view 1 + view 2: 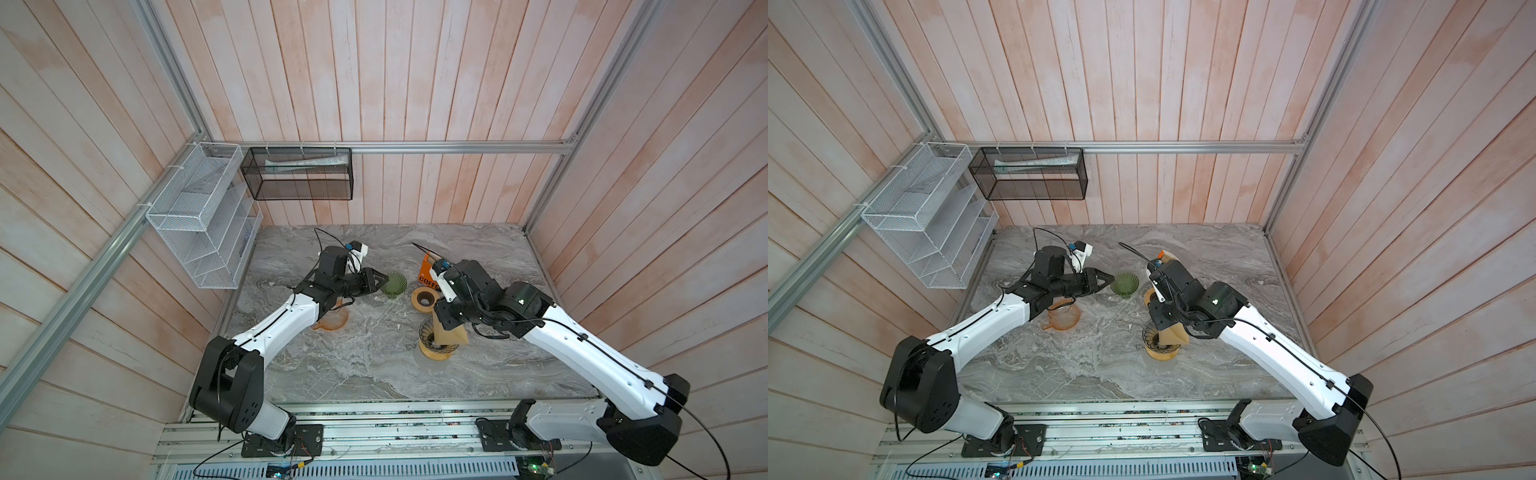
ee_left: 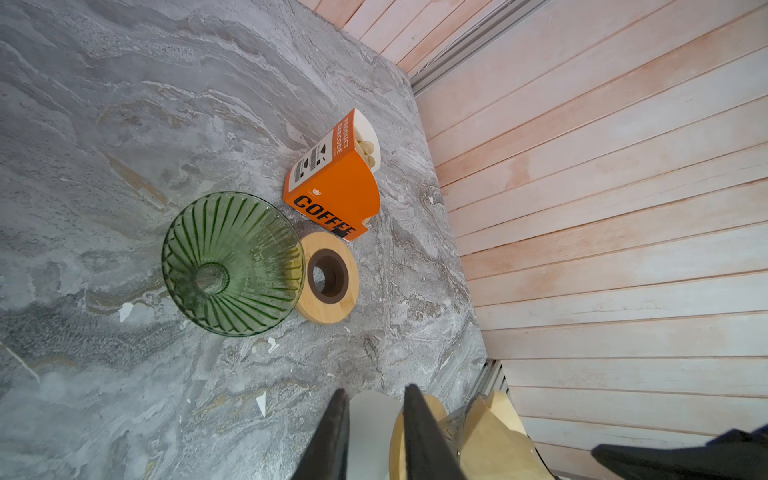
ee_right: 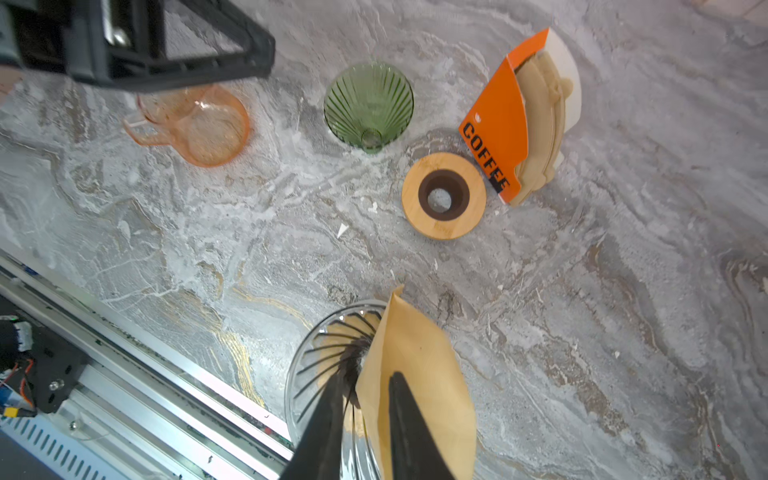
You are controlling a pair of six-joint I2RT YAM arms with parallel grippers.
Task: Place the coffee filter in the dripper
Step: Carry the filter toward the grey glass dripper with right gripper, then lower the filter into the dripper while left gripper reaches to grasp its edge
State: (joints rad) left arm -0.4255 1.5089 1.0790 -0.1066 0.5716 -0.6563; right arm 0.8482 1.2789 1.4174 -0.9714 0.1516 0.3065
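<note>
right end effector, from its wrist, stands slightly parted astride the coffee filter leaning in the clear dripper. left wrist: left end effector parted, empty. in both top views it overhangs the rim; flimsy paper, i'd pinch its top edge.

The left arm and right arm had glossy white link shells between bulky black joint housings. Thin black cables ran along the white shells, the right one under small black clips. Each wrist bore a white camera mount with a blue connector. The left tool ended in slim black fingers.
</note>
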